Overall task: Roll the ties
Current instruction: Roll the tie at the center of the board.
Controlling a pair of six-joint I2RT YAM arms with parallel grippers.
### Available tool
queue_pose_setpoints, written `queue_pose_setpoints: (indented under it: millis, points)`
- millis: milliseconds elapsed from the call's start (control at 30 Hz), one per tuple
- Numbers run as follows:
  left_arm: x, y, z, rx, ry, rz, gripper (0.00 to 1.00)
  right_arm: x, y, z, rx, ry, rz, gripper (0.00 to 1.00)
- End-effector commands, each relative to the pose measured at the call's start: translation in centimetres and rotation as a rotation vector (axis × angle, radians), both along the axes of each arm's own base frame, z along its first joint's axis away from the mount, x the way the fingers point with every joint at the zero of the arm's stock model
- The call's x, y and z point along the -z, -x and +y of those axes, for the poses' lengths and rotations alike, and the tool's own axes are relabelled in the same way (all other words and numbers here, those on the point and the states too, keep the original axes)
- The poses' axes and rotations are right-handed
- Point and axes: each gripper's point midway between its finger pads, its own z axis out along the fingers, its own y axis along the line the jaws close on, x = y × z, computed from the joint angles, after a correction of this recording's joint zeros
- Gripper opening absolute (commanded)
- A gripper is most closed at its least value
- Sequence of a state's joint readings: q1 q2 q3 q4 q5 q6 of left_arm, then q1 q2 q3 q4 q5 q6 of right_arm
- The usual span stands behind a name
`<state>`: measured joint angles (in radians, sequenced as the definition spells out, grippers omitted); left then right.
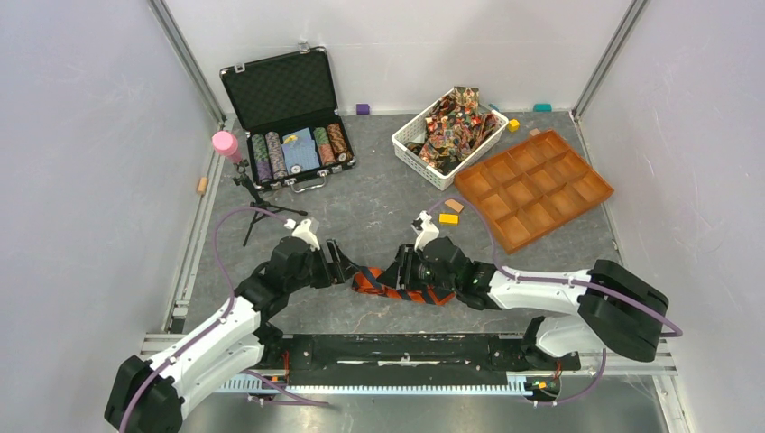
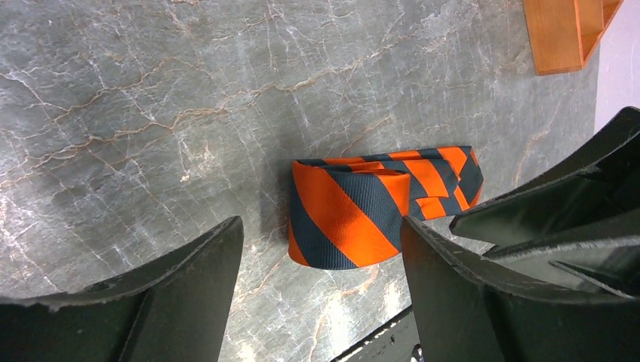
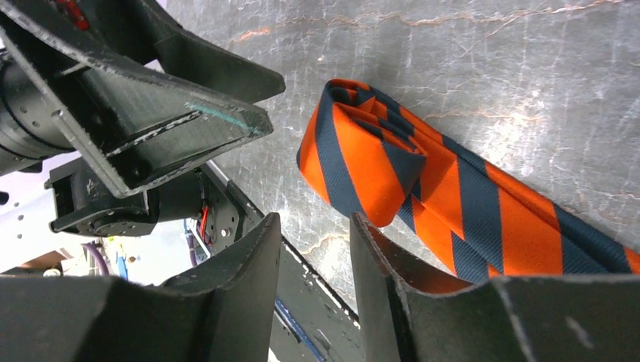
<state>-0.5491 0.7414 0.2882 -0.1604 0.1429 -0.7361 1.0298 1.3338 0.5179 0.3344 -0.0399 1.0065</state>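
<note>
From above, the striped tie (image 1: 372,283) is partly covered. At its folded end the left gripper (image 2: 319,226) gapes wide; the right gripper (image 3: 315,220) stands narrowly apart, empty.

Striped tie (image 2: 355,219): woven cloth, fine ribbed weave, slight sheen.
Tabletop (image 2: 151,113): grey stone-look surface, veined, smooth, dull gloss.
Left tool (image 2: 319,226): matt black plastic, edges scuffed.
Compartment tray (image 1: 483,215): orange-brown, smooth, wood-like.
Basket (image 1: 419,161): white slotted plastic.
</note>
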Motion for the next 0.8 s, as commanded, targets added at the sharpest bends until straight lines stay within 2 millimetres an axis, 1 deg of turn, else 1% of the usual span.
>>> queue_pose_setpoints:
  millis: [0,133,433,600,767]
  points:
    - [-0.7,-0.2,-1.0,0.015,0.065,-0.012,0.81,0.0,-1.2,0.0,0.051,-0.037,-0.004,0.41]
    - [-0.7,-0.1,-1.4,0.031,0.086,-0.007,0.78,0.5,-1.4,0.2,0.043,-0.037,0.007,0.33]
    - [-0.1,0.1,-2.2,0.073,0.100,0.015,0.76,1.9,-1.3,0.4,0.031,-0.012,0.028,0.29]
    - [0.5,0.3,-2.2,0.080,0.098,0.029,0.75,2.5,-1.2,0.7,0.022,-0.007,0.038,0.23]
    - [0.8,0.6,-2.1,0.079,0.099,0.036,0.75,3.1,-1.0,1.1,0.006,-0.011,0.054,0.21]
